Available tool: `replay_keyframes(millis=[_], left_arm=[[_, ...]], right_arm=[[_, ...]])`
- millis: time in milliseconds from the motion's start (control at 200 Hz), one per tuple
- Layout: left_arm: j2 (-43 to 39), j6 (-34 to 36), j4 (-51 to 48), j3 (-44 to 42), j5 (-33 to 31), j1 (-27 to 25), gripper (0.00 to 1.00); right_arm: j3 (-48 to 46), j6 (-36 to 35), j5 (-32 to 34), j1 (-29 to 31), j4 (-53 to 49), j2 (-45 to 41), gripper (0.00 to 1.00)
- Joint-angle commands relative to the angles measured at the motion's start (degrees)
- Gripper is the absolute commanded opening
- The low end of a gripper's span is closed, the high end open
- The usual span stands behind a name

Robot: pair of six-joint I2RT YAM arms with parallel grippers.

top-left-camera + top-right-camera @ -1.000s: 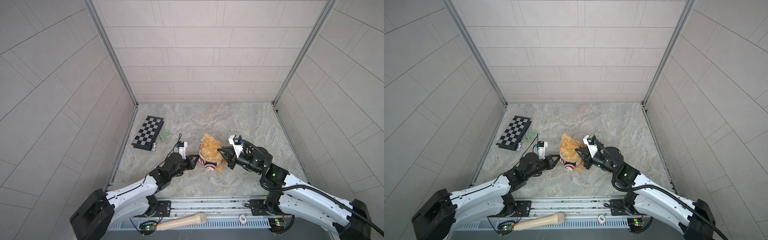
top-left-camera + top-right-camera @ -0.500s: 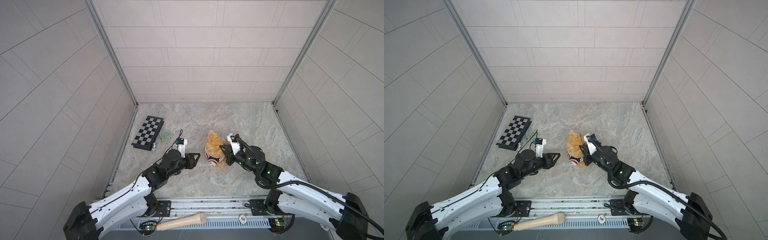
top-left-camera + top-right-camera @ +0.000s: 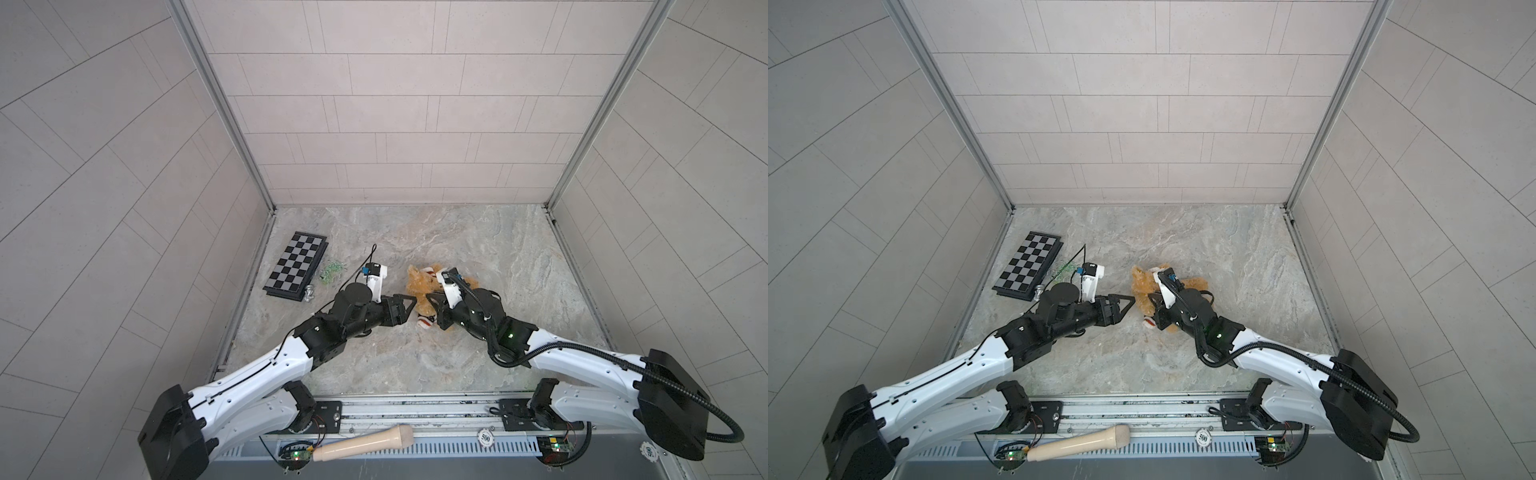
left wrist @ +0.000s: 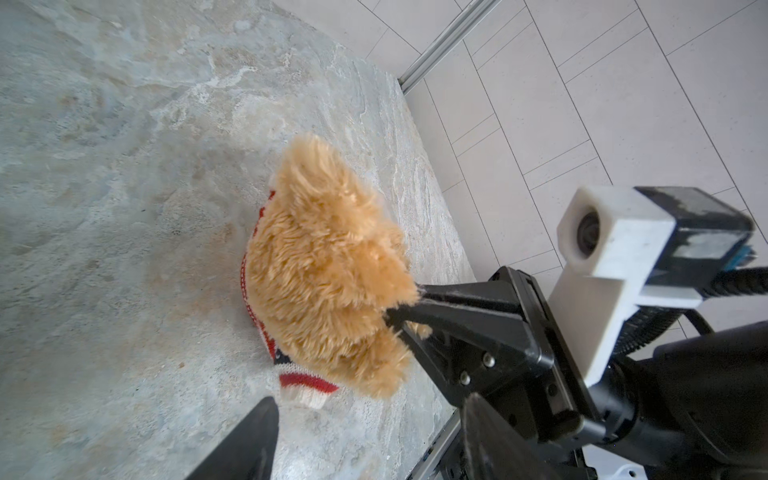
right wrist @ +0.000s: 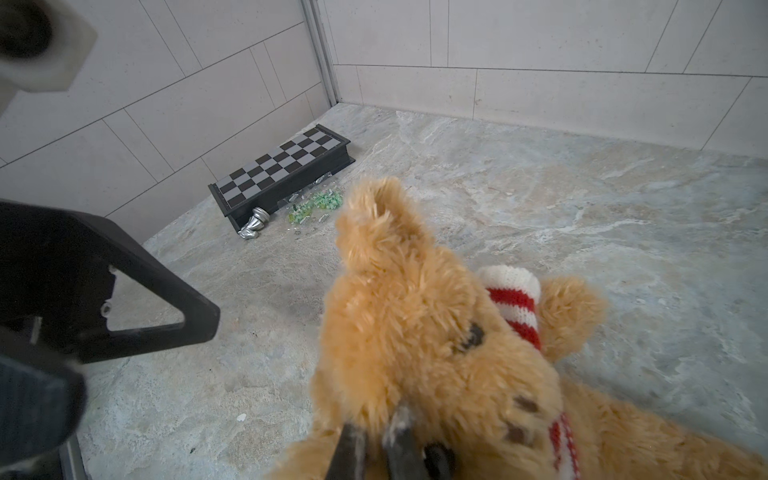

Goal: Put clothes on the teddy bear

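The teddy bear (image 3: 419,286) is mid-surface between the two hands, with a red-and-white striped sweater (image 4: 305,380) showing at its edges. The right hand (image 4: 400,312) pinches its fur. The left hand (image 3: 411,309) is spread just beside it, gripping nothing. Behind and to the right, the marbled surface (image 3: 490,249) runs open to the tiled walls (image 3: 395,124). A chessboard (image 3: 297,266) lies by the left edge.

Fluffy teddy bear (image 3: 1142,289) mid-tabletop (image 3: 1246,270), worked from both sides.
Right gripper (image 3: 1154,305) buried in its fur; left gripper (image 3: 1127,309) just beside it, fingers spread apart. Red-white sweater (image 3: 1148,323) edge shows at bear's near side. Chessboard (image 3: 1027,266) near left wall.
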Motion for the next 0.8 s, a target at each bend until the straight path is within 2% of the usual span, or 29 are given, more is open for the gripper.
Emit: replay_keyframes(millis=[0, 120, 456, 681, 796], left_arm=[[3.55, -1.45, 2.74, 1.06, 1.17, 0.33, 0.74], [6.34, -2.93, 4.41, 2.52, 0.71, 0.38, 0.74], [10.89, -6.74, 5.37, 4.31, -1.28, 1.3, 0.73], [12.59, -5.82, 2.03, 4.17, -4.95, -0.54, 0.59], [13.16, -5.77, 3.53, 2.59, -4.95, -0.21, 0.43]], right_arm=[[-1.29, 1.92, -2.28, 0.43, 4.57, 0.64, 0.11], [-2.7, 1.94, -4.48, 0.83, 6.97, -0.45, 0.11], [-5.32, 0.58, -4.41, 4.13, 12.04, -0.36, 0.1], [-4.49, 0.21, -4.38, 5.54, 14.46, 1.68, 0.12], [-3.63, -0.06, -5.78, 6.39, 14.84, 2.53, 0.17]])
